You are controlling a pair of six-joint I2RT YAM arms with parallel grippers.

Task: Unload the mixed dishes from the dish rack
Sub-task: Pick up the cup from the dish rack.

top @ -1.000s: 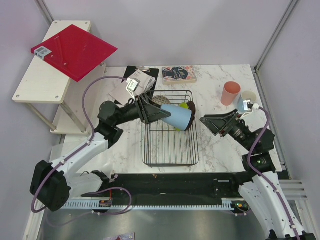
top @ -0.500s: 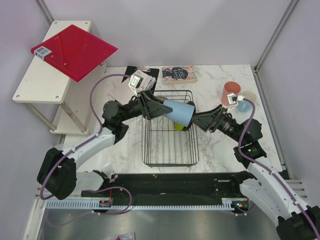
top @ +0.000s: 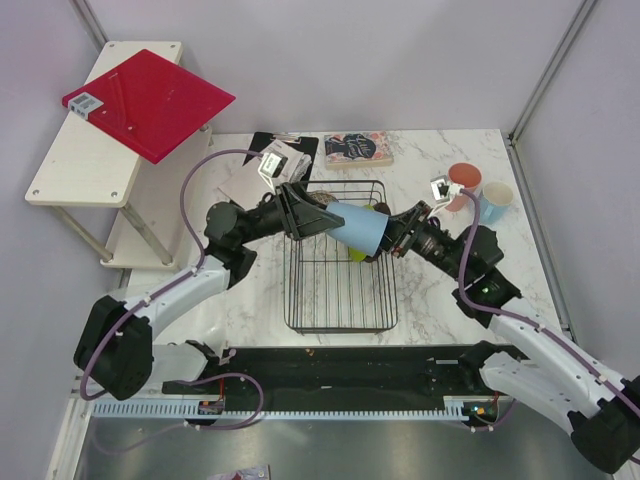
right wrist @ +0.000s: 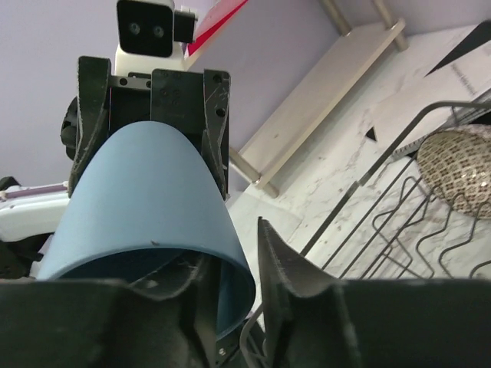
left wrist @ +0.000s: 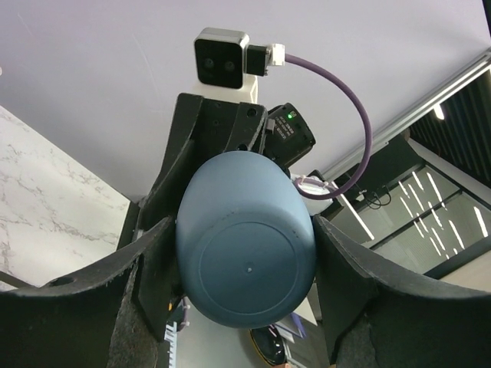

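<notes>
The darker blue cup [top: 358, 228] hangs on its side over the dish rack [top: 340, 300], with my left gripper [top: 315, 220] shut on its base end [left wrist: 245, 253]. My right gripper [top: 392, 236] is at the cup's open mouth, still open. One finger is inside the cup [right wrist: 146, 199] and the other stands a sliver off the wall outside. The speckled bowl [top: 322, 201] lies at the rack's far end, with the lime green plate [top: 357, 255] partly hidden below the cup. The pink cup [top: 463, 180] and the light blue mug [top: 495, 198] stand on the table at the right.
A white wooden shelf [top: 90, 150] with a red square board [top: 148, 100] on it stands at the far left. A book [top: 357, 149] and a black clipboard with papers [top: 275, 155] lie behind the rack.
My right arm has swung left from beside the pink cup to the blue cup's mouth, and its jaws have narrowed round the rim. My left gripper has kept hold, lifting the cup slightly.
</notes>
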